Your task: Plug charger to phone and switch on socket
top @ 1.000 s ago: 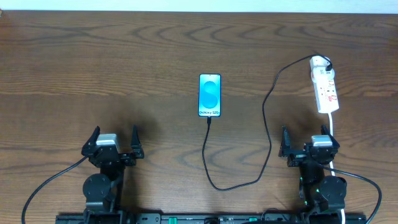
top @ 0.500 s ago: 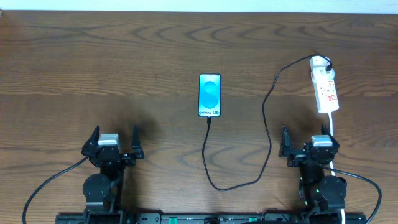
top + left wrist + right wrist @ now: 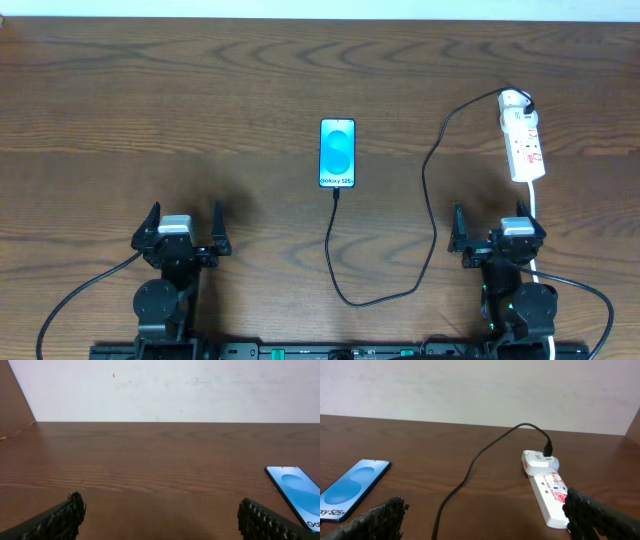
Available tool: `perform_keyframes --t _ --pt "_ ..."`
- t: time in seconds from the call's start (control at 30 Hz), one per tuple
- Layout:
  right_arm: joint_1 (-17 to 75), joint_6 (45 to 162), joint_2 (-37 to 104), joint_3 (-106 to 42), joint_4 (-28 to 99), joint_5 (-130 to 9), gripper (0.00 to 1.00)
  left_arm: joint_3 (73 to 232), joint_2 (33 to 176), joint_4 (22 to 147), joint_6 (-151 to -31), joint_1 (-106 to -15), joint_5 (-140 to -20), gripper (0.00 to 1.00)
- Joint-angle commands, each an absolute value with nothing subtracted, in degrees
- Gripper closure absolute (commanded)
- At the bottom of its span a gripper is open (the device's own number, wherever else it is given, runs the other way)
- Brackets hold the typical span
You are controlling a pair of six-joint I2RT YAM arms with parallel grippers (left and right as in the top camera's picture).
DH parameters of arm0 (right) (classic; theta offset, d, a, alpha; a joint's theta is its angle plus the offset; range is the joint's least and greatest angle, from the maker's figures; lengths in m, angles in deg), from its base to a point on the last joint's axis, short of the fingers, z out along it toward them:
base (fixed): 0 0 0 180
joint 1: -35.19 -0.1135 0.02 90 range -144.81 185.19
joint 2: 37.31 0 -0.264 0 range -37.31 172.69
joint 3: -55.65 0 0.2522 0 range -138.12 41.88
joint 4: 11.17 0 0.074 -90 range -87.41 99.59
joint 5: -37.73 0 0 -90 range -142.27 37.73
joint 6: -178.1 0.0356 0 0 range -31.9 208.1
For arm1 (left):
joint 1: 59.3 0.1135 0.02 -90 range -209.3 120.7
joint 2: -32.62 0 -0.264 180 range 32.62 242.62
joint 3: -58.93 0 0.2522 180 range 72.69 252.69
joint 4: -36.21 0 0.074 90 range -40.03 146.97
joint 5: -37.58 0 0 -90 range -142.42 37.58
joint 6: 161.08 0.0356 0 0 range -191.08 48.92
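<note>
The phone lies flat at the table's middle, its blue-cyan screen lit; it also shows in the left wrist view and the right wrist view. The charger, a thin black cable, runs from the socket down in a loop, and its small plug sits at the phone's bottom edge. The socket is a white power strip with red markings, also seen in the right wrist view. My left gripper and right gripper are both open and empty, near the front edge.
A thick white cord runs from the socket's near end toward the right arm. A pale wall stands behind the table's far edge. The tabletop is dark brown wood.
</note>
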State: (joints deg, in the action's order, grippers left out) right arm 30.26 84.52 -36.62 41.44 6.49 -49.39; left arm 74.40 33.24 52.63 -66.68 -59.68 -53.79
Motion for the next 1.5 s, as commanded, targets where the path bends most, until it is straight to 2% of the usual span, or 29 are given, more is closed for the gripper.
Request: perform_keyframes --t 0.0,1.47 --pt "30.5 84.8 -37.0 41.6 6.6 -48.8 0.01 72.9 32.8 54.0 -66.2 -59.4 -53.2 0.01" --pt "30.5 84.6 -37.0 41.6 6.7 -49.2 0.01 72.9 32.8 54.0 -66.2 -59.4 -53.2 0.01"
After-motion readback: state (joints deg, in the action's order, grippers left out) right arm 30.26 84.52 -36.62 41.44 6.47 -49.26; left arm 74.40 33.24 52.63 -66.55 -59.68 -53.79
